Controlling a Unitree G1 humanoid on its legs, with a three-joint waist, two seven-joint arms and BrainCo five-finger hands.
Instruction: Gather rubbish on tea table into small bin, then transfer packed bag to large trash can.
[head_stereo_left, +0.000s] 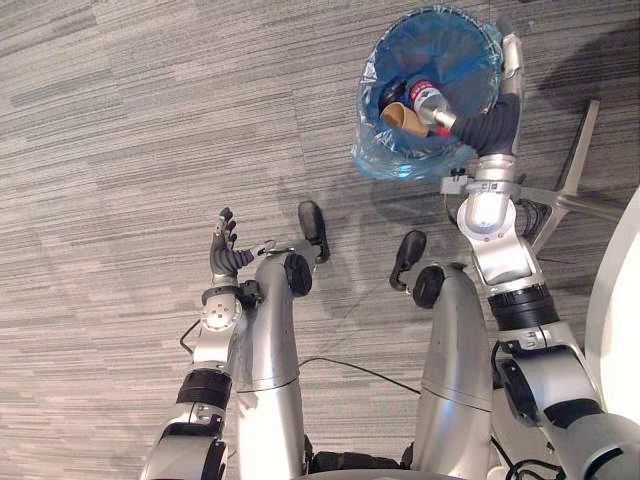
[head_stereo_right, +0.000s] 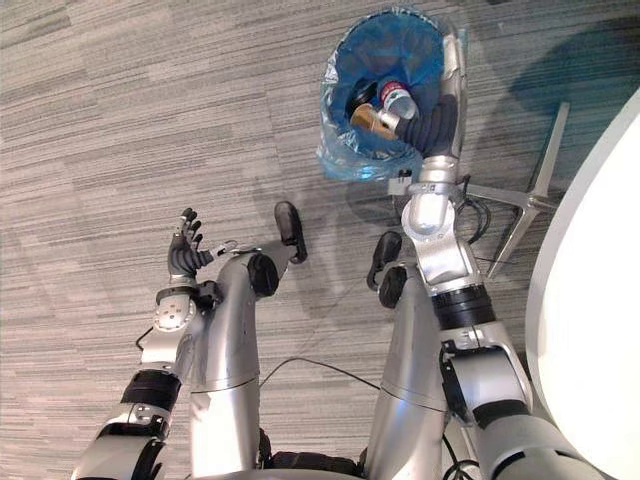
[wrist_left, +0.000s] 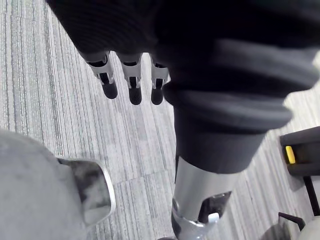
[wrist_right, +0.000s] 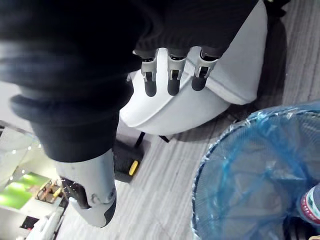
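The small bin (head_stereo_left: 465, 50), lined with a blue bag (head_stereo_left: 400, 160), sits at the upper right over the grey carpet. Inside lie a bottle with a red label (head_stereo_left: 425, 97), a brown paper cup (head_stereo_left: 400, 117) and something dark. My right hand (head_stereo_left: 490, 125) rests at the bin's near right rim, one silver finger running up along the rim's outside. In the right wrist view its fingers (wrist_right: 172, 75) are straight and hold nothing, with the blue bag's rim (wrist_right: 220, 150) beside them. My left hand (head_stereo_left: 225, 250) hangs open over the carpet at the left, fingers (wrist_left: 132, 85) straight.
A white round table edge (head_stereo_right: 590, 300) curves in at the right. A metal star-shaped chair base (head_stereo_left: 575, 170) stands on the carpet just right of the bin. A white seat (wrist_right: 200, 95) and a black-and-yellow object (wrist_right: 125, 160) lie past the right hand.
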